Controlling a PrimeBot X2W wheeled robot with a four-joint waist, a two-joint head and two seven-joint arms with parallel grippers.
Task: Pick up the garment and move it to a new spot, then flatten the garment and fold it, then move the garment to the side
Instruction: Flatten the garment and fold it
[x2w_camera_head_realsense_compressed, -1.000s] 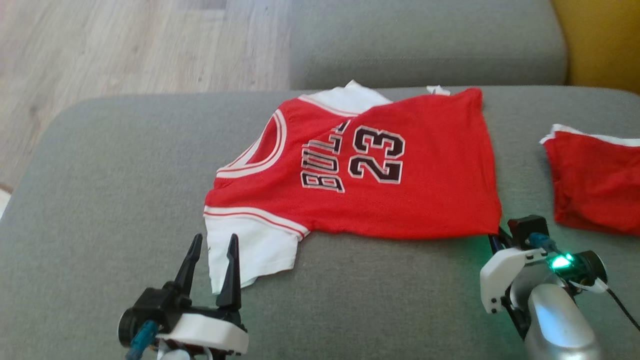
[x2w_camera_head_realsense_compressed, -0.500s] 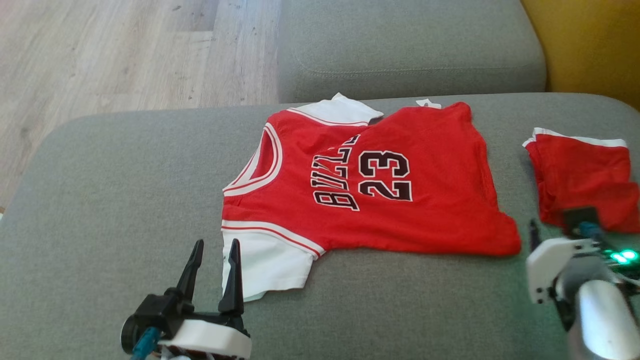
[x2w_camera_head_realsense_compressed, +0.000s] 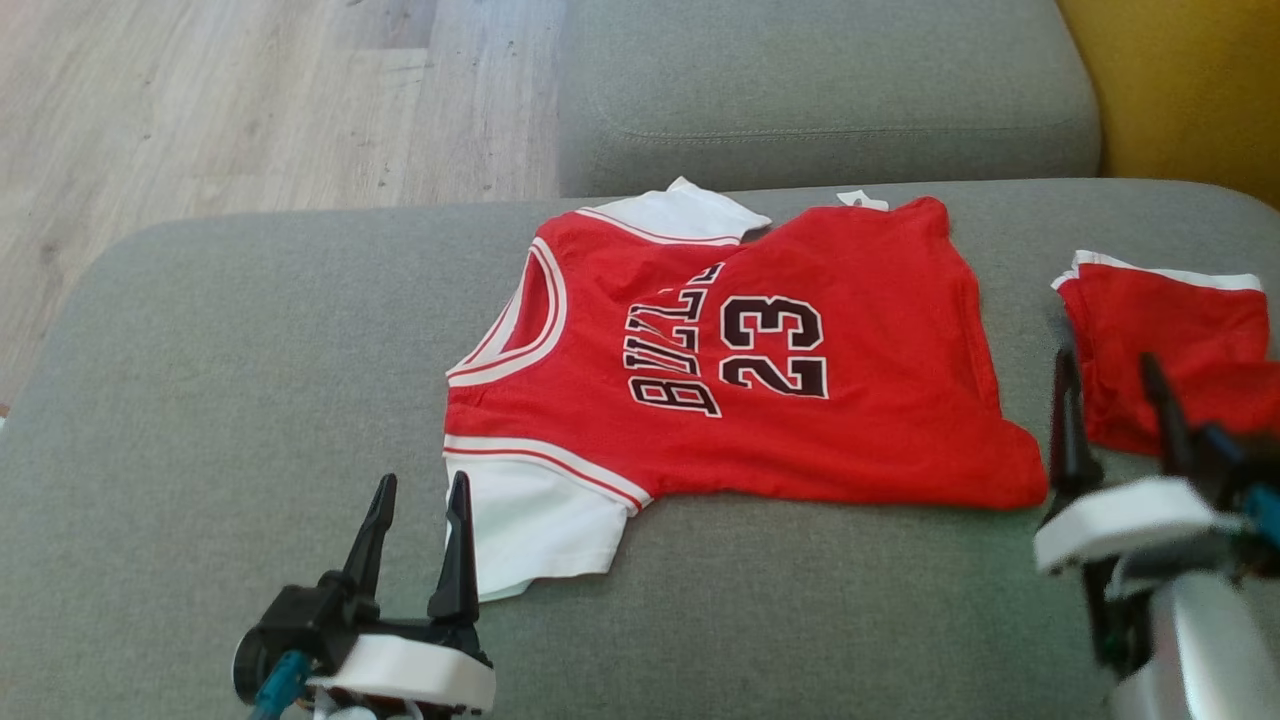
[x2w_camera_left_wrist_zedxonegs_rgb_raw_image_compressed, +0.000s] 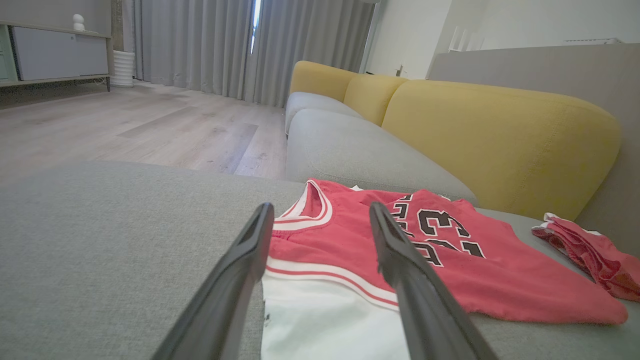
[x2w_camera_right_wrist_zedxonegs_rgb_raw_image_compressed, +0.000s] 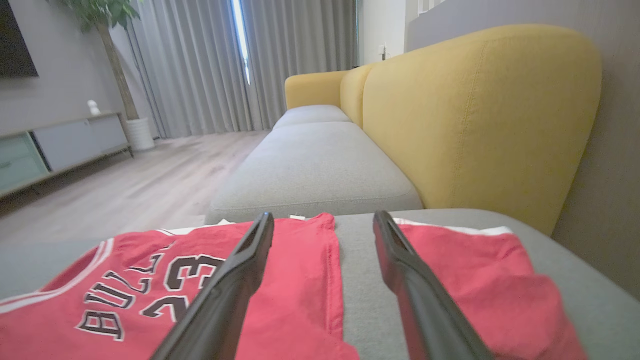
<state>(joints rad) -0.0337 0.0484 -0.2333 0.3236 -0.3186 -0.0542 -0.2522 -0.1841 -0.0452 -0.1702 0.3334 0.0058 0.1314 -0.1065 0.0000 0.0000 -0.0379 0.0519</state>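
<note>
A red jersey (x2w_camera_head_realsense_compressed: 740, 370) (number 23 on its chest) is lying spread out on the grey sofa cushion (x2w_camera_head_realsense_compressed: 250, 350), its neck opening pointing toward the robot's left and its hem toward the right. The left gripper (x2w_camera_head_realsense_compressed: 422, 482) is sitting at the cushion's near edge, fingers spread apart and holding nothing, just beside the white sleeve (x2w_camera_head_realsense_compressed: 530, 520); in the left wrist view they are framing that sleeve and the neck opening. The right gripper (x2w_camera_head_realsense_compressed: 1107, 360) is standing with its fingers spread too, empty, pointing into the grey strip between the jersey's hem and a second red garment (x2w_camera_head_realsense_compressed: 1170, 340), which is lying folded near the cushion's right end.
</note>
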